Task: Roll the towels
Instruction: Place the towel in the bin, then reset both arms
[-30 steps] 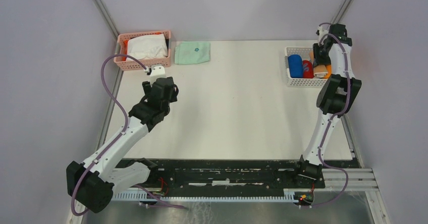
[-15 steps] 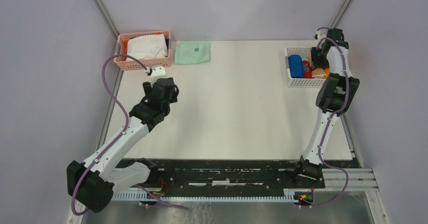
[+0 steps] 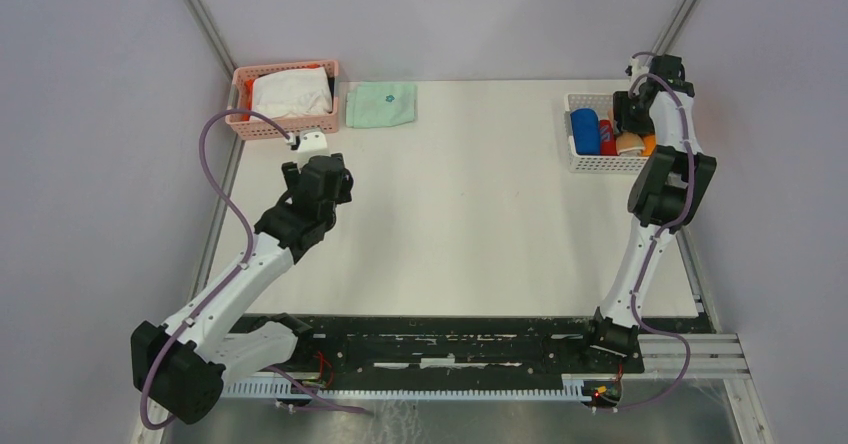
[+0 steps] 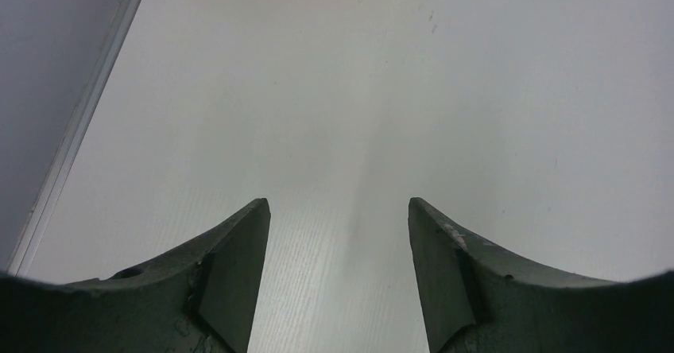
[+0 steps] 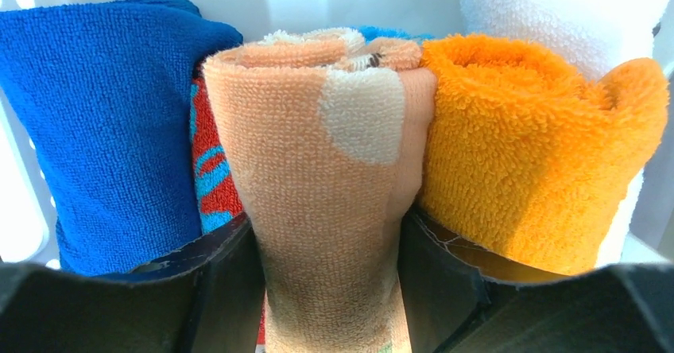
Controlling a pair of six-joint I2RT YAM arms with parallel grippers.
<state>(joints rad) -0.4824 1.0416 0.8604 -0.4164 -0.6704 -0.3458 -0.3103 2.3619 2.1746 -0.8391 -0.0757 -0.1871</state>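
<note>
pink basket (image 3: 255,127): far-left | white cloth (image 3: 290,94): inside | mint-green cloth (image 3: 381,104): beside basket

Nothing you can actually read anywhere in these, honestly. Closest thing is a tiny dark emblem (image 3: 388,99) in the middle of the mint-green cloth (image 3: 372,110) lying on the counter (image 3: 480,214), and it's way too small to make out. In the right wrist view there's a red towel (image 5: 216,184) with light blue squiggles squeezed between the blue towel (image 5: 103,114) and the peach towel (image 5: 326,178). Can't tell if those squiggles are letters or just a pattern, since only a sliver shows.
</note>
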